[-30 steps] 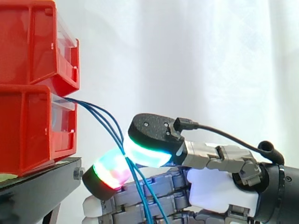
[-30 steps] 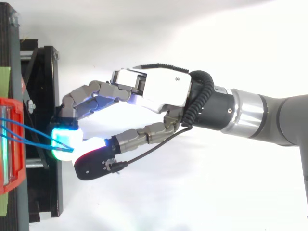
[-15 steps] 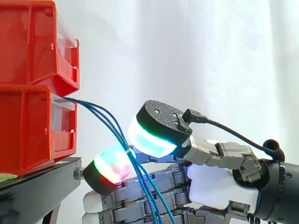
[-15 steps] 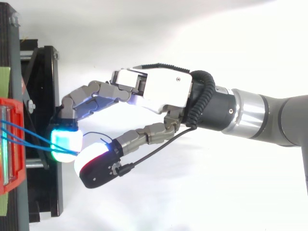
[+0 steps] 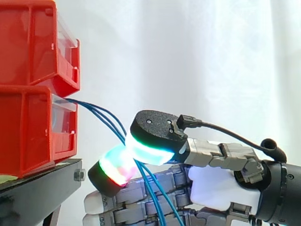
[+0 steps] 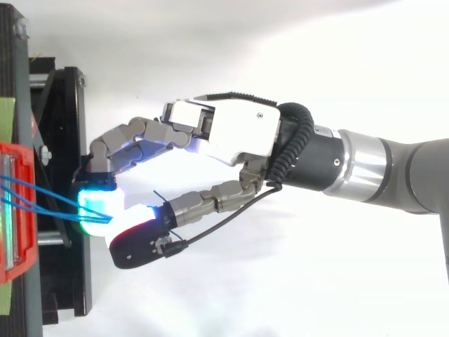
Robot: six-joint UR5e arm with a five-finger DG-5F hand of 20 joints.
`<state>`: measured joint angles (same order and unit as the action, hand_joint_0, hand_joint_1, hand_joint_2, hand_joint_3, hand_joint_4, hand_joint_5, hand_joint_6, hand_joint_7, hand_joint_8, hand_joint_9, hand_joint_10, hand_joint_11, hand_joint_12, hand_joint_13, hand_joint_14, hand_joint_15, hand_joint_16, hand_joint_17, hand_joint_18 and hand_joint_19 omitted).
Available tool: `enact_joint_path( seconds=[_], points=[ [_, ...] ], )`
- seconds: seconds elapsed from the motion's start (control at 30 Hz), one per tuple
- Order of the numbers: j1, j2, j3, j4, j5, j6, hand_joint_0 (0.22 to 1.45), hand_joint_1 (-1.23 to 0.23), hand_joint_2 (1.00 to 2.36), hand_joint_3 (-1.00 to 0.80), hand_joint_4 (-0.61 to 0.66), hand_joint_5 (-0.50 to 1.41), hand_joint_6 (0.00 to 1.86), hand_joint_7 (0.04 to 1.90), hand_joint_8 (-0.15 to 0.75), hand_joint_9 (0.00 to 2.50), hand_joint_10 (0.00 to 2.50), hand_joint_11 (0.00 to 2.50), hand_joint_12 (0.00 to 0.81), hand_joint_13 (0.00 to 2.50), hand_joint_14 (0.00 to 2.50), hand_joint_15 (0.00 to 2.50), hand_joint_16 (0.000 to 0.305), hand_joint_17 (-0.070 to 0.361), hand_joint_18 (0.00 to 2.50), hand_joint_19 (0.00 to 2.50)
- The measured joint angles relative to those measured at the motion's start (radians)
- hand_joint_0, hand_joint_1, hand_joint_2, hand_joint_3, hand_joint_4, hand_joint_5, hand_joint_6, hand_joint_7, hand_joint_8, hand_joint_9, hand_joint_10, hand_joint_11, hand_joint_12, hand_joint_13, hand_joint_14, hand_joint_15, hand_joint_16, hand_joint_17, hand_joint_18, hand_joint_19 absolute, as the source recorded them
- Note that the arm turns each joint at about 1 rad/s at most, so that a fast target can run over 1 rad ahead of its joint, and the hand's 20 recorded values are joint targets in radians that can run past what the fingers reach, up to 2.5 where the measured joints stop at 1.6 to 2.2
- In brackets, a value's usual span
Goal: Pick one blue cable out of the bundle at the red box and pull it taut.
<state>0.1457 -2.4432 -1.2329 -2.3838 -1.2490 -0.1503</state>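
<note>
Blue cables (image 5: 101, 115) come out of the clear front of the lower red bin (image 5: 28, 132), and we count three strands where they fan out just past it. From there they bend down and to the right in a soft curve rather than a straight line. That bin sits on the black stand (image 5: 37, 188), and the upper red bin (image 5: 33, 42) is stacked directly on top of it. A white curtain (image 5: 188, 56) hangs behind everything.

The robot hand (image 5: 221, 186) comes in from the right, with its palm level with the lower edge of the bins. Its thumb pad (image 5: 148, 148) glows green and cyan, and it is pressed toward a finger pad (image 5: 115, 167) that shows red, green and magenta. The strands pass between these two pads, so we read the robot hand as pinching the cables. We cannot tell how many of the strands are actually clamped. Below the pinch the cables run on downward across the other curled fingers and leave the side view at its bottom edge.

From above, the cables (image 6: 42, 200) run from the red bin (image 6: 17, 210) at the left edge over the stand (image 6: 70, 140). They end where the two glowing pads meet, just off the stand's right edge. The robot hand (image 6: 231, 130) stretches away to the right from there.
</note>
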Motion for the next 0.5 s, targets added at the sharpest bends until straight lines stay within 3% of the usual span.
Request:
enact_joint_path(
  seconds=[0.1,0.5],
  points=[
    [0.0,0.0,0.0,0.0,0.0,0.001,0.65,-0.86,1.03,0.04,-0.01,-0.19,0.91,1.25,0.355,0.67,0.01,0.37,0.411,0.59,0.01,0.19,0.055,0.123,0.62,0.26],
    [0.0,0.01,0.0,-0.018,0.001,0.028,0.7,-0.94,1.03,-0.06,0.04,-0.2,0.91,1.19,0.34,0.65,0.01,0.37,0.411,0.59,0.01,0.18,0.055,0.123,0.65,0.23]
  ],
)
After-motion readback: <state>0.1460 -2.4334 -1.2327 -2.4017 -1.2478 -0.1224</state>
